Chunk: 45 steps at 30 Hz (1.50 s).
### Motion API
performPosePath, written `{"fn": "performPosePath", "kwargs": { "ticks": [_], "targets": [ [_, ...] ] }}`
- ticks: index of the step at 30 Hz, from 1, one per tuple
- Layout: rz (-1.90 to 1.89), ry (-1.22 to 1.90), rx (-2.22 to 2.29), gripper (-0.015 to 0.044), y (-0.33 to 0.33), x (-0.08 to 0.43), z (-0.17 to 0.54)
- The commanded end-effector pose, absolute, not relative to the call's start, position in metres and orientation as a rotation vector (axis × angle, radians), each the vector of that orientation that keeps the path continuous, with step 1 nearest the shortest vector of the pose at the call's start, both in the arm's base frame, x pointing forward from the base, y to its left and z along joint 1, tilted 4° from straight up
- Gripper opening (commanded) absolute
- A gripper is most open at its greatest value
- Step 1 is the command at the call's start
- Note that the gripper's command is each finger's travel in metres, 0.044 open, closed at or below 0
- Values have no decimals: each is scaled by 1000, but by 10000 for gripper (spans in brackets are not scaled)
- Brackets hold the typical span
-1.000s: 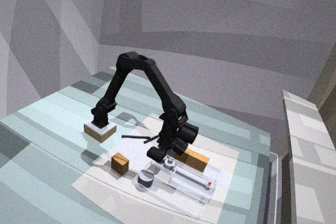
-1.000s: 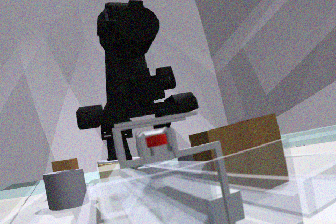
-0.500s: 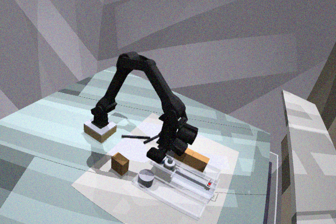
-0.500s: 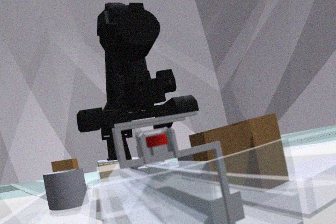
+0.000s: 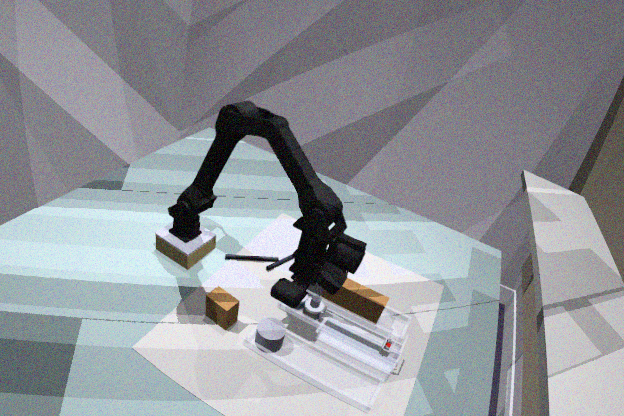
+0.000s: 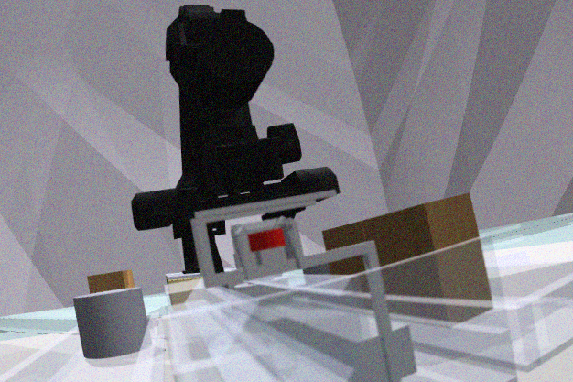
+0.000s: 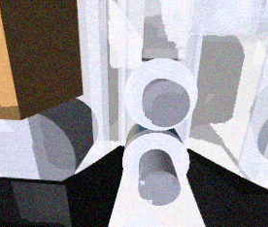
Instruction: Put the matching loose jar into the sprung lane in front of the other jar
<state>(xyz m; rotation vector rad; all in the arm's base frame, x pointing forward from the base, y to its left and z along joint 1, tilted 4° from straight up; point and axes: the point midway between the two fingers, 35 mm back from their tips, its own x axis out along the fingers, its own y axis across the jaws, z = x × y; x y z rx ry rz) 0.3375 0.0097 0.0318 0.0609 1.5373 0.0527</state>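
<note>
Top view shows the arm (image 5: 282, 149) arched from its base (image 5: 185, 244) down to the front end of the clear lane (image 5: 352, 338), with the gripper (image 5: 313, 300) low over a white jar (image 5: 313, 306) at that end. The fingers are closed on this jar, which keeps them partway apart. In the wrist view the held jar (image 7: 153, 162) sits nearest the camera between the dark fingers, and a second white jar (image 7: 161, 97) stands just behind it in the lane, the two rims touching or nearly so; which it is cannot be told. Clear lane walls (image 7: 99, 73) run along both sides of the pair. From the exterior view the pusher plate (image 6: 265, 252) with its red mark (image 6: 266, 239) faces the camera inside a grey frame (image 6: 286, 211), and the arm rises behind it. A grey cylinder (image 5: 270, 334) stands in the neighbouring clear lane, at its front end, apart from the gripper. A small brown box (image 5: 221, 306) stands near it, and a long brown box (image 5: 360, 300) lies along the far side of the lane. Two dark rods (image 5: 251, 257) lie on the mat near the arm.
</note>
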Motion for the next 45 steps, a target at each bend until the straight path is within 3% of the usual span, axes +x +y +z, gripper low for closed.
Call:
{"fn": "performPosePath", "kwargs": {
  "ticks": [1,45],
  "targets": [
    [50,1524,60,0,10,341,30],
    [50,1525,60,0,10,334,27]
  ]
}}
